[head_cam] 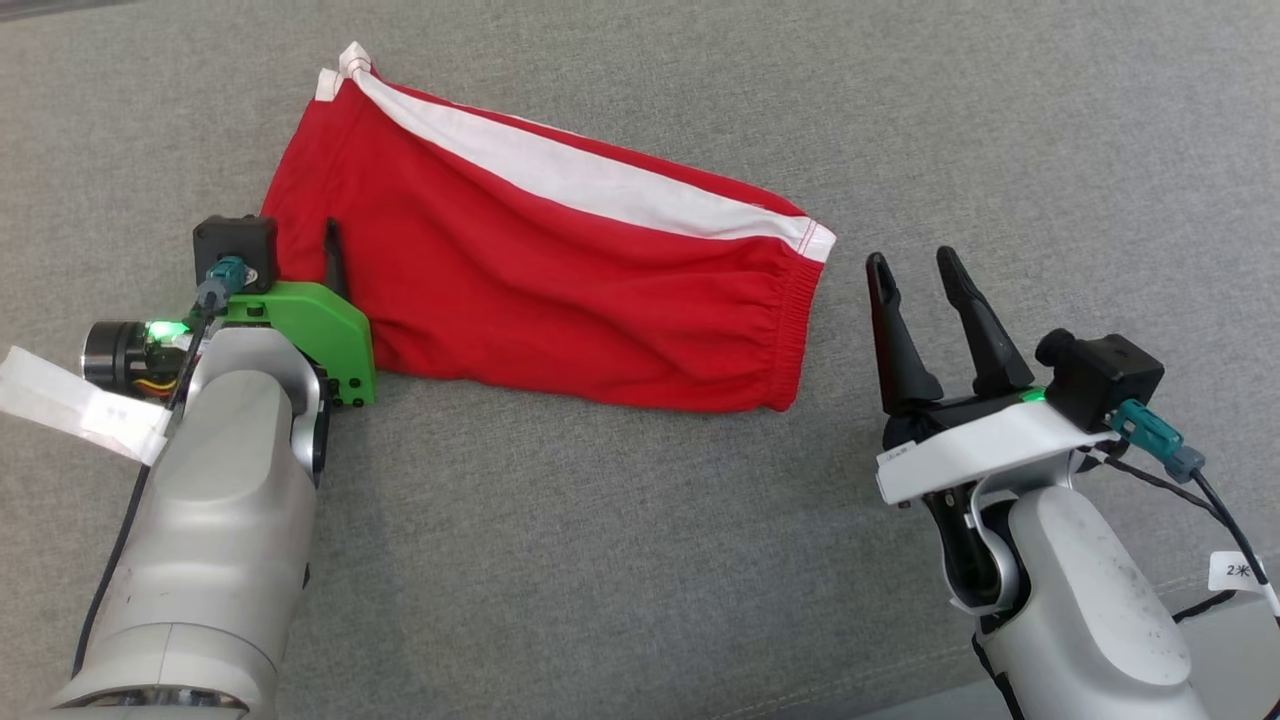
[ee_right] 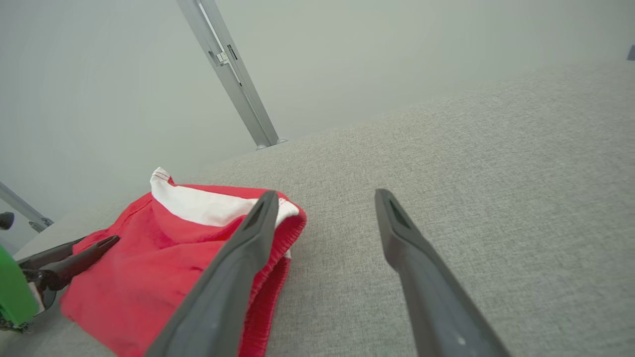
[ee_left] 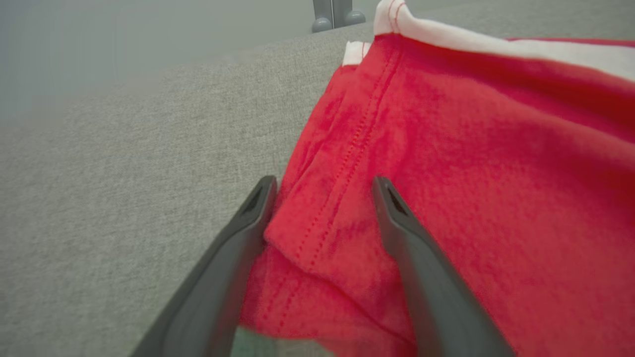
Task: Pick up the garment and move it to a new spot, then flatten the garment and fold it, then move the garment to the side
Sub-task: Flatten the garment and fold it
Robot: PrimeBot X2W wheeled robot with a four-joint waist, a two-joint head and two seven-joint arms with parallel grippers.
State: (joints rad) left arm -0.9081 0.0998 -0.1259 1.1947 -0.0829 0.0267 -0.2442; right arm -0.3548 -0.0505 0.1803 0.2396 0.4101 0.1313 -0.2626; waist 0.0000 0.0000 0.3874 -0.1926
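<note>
The garment, red shorts with a white stripe down the side, lies stretched across the grey cloth-covered desk. Its leg ends point to the far left and its gathered waistband to the right. It lies fairly flat, with a few soft ripples, and looks doubled over on itself, one leg on the other.

Our left jaws stand wide at the garment's left edge. In the left wrist view the stitched hem runs up between the two dark fingers, one on the cloth and one at its border. The cloth there bunches up a little between the tips, slack and unpinched, so we are holding nothing.

Our right jaws are equally wide and empty. They rest just beside the waistband end, apart from it, fingertips pointing away from us over bare desk.

We judge that the two arms sit at opposite ends because that is where a long piece of cloth is best stretched or lifted evenly. We cannot tell from this alone whether the fold is finished. If it is, what remains is carrying the garment aside, and both jaws would need to close on an end together so the layers do not slide apart.
</note>
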